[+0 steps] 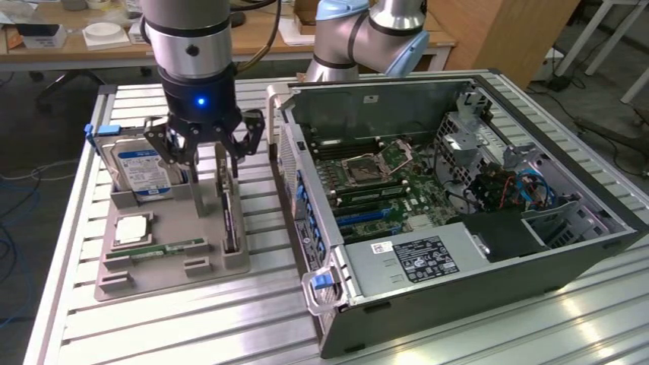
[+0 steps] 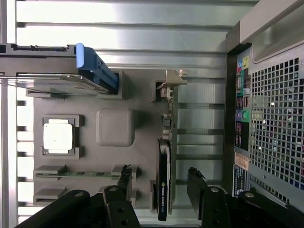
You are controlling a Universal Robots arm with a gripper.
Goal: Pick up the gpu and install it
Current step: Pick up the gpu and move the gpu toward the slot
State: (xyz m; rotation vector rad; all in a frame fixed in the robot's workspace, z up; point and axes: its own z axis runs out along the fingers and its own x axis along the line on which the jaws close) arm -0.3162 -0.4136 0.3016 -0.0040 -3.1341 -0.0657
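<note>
The gpu [image 1: 226, 209] stands on edge in a slot of the grey holder tray [image 1: 167, 270], its silvery bracket at the far end. My gripper [image 1: 208, 156] hangs directly over it, open, one finger on each side of the card and apart from it. In the wrist view the gpu [image 2: 166, 156] runs between the two dark fingertips [image 2: 124, 176] of the gripper [image 2: 160, 179], and its metal bracket [image 2: 170, 81] shows beyond them. The open computer case [image 1: 457, 190] lies to the exterior view's right with its motherboard [image 1: 381, 190] exposed.
The tray [image 2: 114, 126] also holds a silver hard drive [image 1: 142, 171] with a blue tab, a square processor [image 1: 132, 228] and a green memory stick [image 1: 163, 249]. The case's rear panel [image 2: 270, 118] sits close beside the tray. The base of my arm [image 1: 360, 34] stands behind the case.
</note>
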